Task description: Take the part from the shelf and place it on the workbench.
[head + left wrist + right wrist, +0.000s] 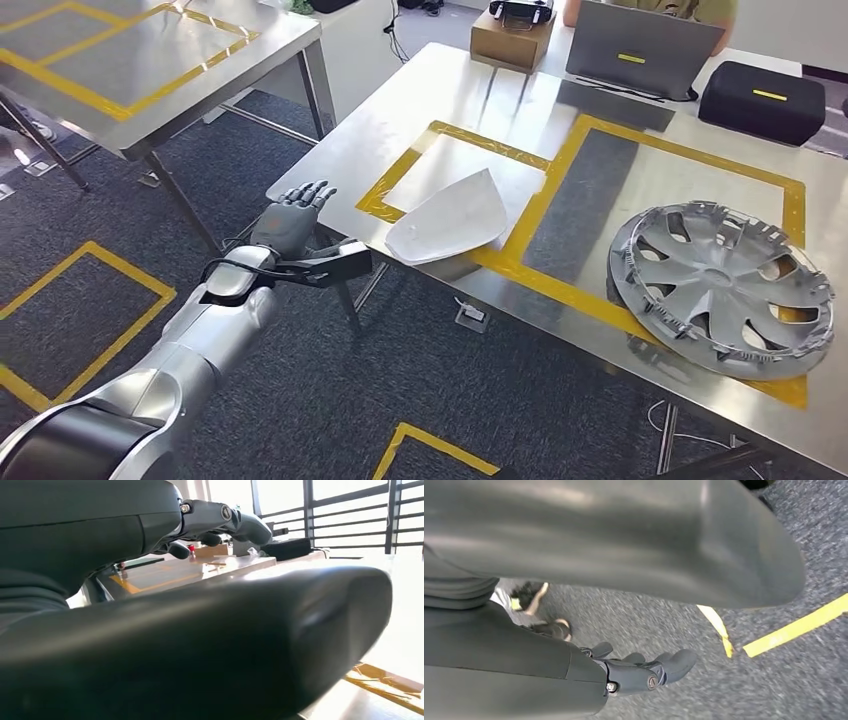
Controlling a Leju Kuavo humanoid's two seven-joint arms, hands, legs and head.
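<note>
Left hand (pixel 293 222) hovers off the table's (pixel 450 95) near-left edge, fingers spread and holding nothing. To its right the white part (pixel 450 219) lies flat on the table across the near side of the yellow tape frame (pixel 452 135), long axis running up toward the far right, so the left hand is the nearer one. Farther right rests a hubcap (pixel 722 285); the right hand (pixel 644 671) hangs over the carpet, fingers loosely curled, holding nothing.

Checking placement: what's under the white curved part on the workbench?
The white curved part lies on the steel workbench, overlapping yellow tape near the edge. Whatever is beneath its middle is covered.
</note>
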